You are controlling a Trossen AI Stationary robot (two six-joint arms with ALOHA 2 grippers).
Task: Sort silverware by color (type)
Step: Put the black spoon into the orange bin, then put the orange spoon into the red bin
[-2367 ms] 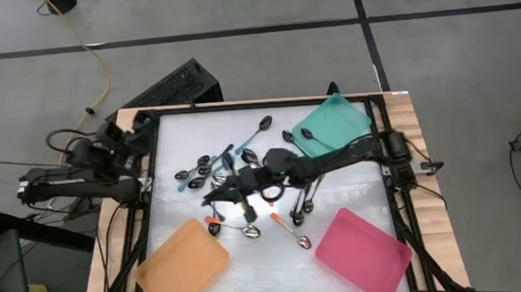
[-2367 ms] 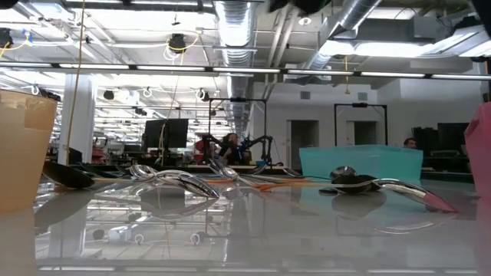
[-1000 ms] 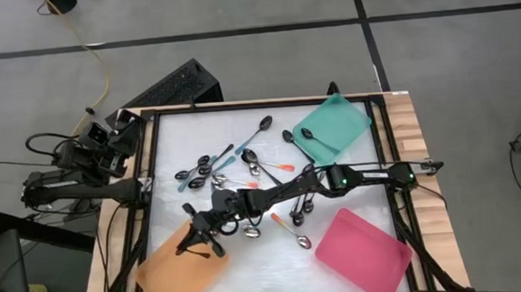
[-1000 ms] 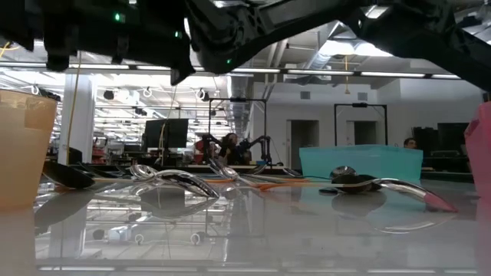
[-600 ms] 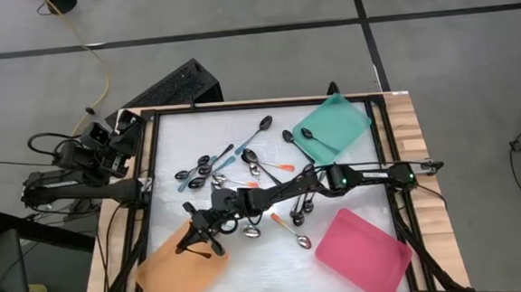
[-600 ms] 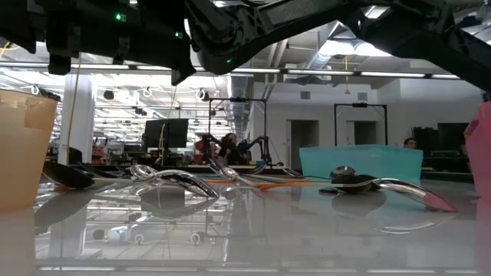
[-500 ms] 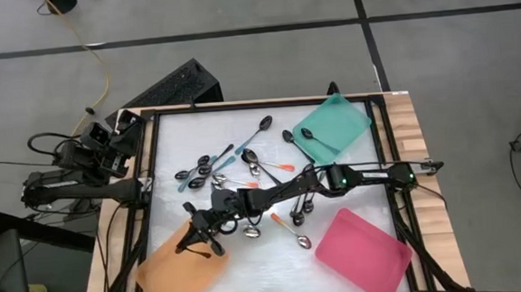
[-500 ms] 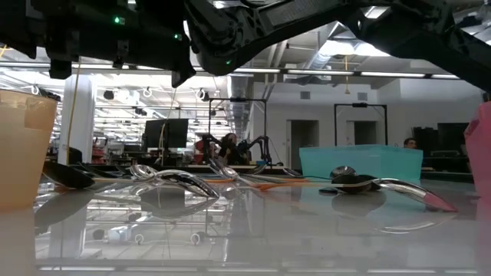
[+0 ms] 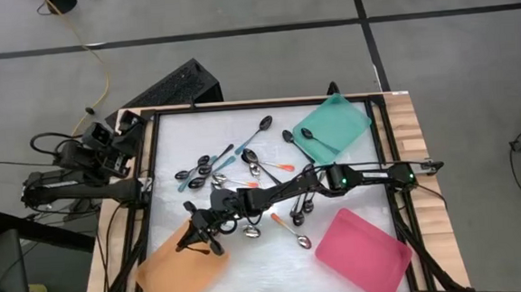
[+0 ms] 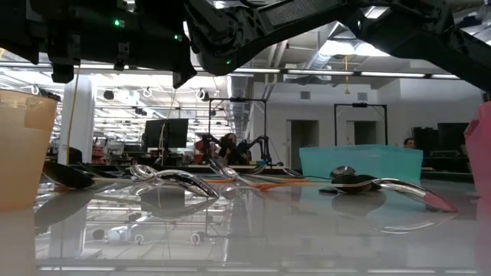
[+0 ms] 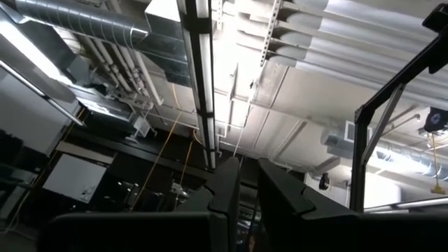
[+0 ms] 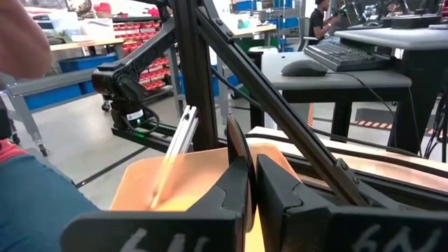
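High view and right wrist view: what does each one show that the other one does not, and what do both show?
Only the high view shows the spoons scattered mid-table, the teal tray, the pink tray, and the left arm's gripper parked at the table's far left corner. Only the right wrist view shows a thin dark piece between the right gripper's fingers, and the desk with a keyboard beyond the table. Both show the right gripper over the orange tray.

1. I see an orange tray (image 9: 182,267), a pink tray (image 9: 366,264) and a teal tray (image 9: 341,121).
2. My spoons (image 9: 244,165) are black or shiny silver; some handles orange.
3. Both arms look black.
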